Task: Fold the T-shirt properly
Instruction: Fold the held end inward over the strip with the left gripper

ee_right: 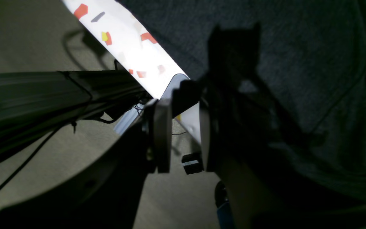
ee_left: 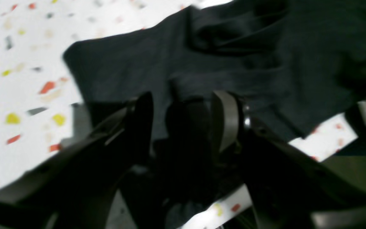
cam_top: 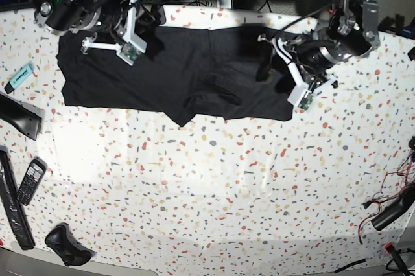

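White terrazzo-speckled tabletop (cam_top: pixel 214 185) fills nearly the whole base view, dotted with red, yellow and grey flecks, with a dark strip of cables and equipment along its far edge.

Across the far part of it lies the T-shirt (cam_top: pixel 168 72), black and plain on the side that shows, spread in a long band from the base view's left to its right. Its near edge runs fairly straight, then dips in a rumpled fold near the middle. In the left wrist view the cloth shows soft wrinkles and a rolled fold at the top.

Both arms reach in from the far side. The left hand (cam_top: pixel 299 80), on the base view's right, hangs over the shirt's end there; the left wrist view (ee_left: pixel 183 121) shows its jaws standing partly open with black cloth below and between them, nothing pinched. The right hand (cam_top: pixel 123 33), on the base view's left, sits over the shirt's far corner near the tabletop's edge. In the right wrist view (ee_right: pixel 183 133) its jaws are parted with a clear gap, empty, and the floor and tabletop edge show through it.

Smaller items lie along the base view's left edge: a long black bar (cam_top: pixel 11 198), a black remote (cam_top: pixel 19 115), a keypad phone (cam_top: pixel 30 180), a dark mouse-shaped object (cam_top: pixel 65 245) and a teal marker (cam_top: pixel 19 76). Loose wires (cam_top: pixel 389 208) trail at the near right.
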Motion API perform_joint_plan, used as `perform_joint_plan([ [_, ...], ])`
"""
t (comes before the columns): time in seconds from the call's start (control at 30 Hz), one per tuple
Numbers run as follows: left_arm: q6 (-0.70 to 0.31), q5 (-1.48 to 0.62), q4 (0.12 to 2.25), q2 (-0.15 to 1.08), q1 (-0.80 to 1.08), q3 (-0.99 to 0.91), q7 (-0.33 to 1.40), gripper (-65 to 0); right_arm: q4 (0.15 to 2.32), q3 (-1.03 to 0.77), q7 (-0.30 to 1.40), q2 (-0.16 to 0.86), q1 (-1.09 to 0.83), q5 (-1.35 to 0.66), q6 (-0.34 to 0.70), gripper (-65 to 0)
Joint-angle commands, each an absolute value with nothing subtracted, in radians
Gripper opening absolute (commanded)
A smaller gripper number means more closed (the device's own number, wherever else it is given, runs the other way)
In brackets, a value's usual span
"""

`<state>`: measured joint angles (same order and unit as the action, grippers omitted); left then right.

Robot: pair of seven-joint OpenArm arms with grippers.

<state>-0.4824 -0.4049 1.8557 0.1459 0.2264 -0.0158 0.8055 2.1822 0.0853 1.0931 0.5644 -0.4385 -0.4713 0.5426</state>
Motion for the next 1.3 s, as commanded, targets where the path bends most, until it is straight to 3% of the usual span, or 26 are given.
perform_joint_plan([
  [0.0, -0.482, -0.41, 1.869, 0.15, 0.221, -0.018, 0.785, -36.9, 2.2, 0.078, 1.082, 0.574, -0.436, -0.48, 0.546, -50.1],
  [0.1, -0.416, -0.409, 1.845, 0.149, 0.221, -0.018, 0.801, -36.9, 2.2, 0.078, 1.083, 0.574, -0.436, -0.48, 0.546, -50.1],
  [0.53, -0.404, -0.389, 1.812, 0.15, 0.213, 0.231, 0.798, -36.9, 2.2, 0.078, 1.086, 0.574, -0.435, -0.479, 0.546, -50.1],
  [0.77, -0.584, -0.617, 1.813, 0.15, 0.212, 0.336, 0.975, -36.9, 2.2, 0.078, 1.085, 0.574, -0.435, -0.479, 0.546, -50.1],
  [0.93, -0.606, -0.713, 1.813, 0.151, 0.17, 0.339, 0.996, -36.9, 2.2, 0.078, 1.078, 0.574, -0.435, -0.472, 0.546, -50.1],
  [1.07, -0.53, -0.672, 1.813, 0.15, 0.088, 0.339, 0.964, -36.9, 2.2, 0.078, 1.078, 0.574, -0.435, -0.472, 0.546, -50.1],
  [1.17, -0.429, -0.467, 1.812, 0.148, 0.058, 0.34, 0.876, -37.1, 2.2, 0.078, 1.078, 0.574, -0.435, -0.472, 0.546, -50.1],
  [1.27, -0.407, -0.361, 1.808, 0.147, 0.064, 0.342, 0.855, -37.1, 2.2, 0.078, 1.076, 0.574, -0.435, -0.472, 0.546, -50.1],
])
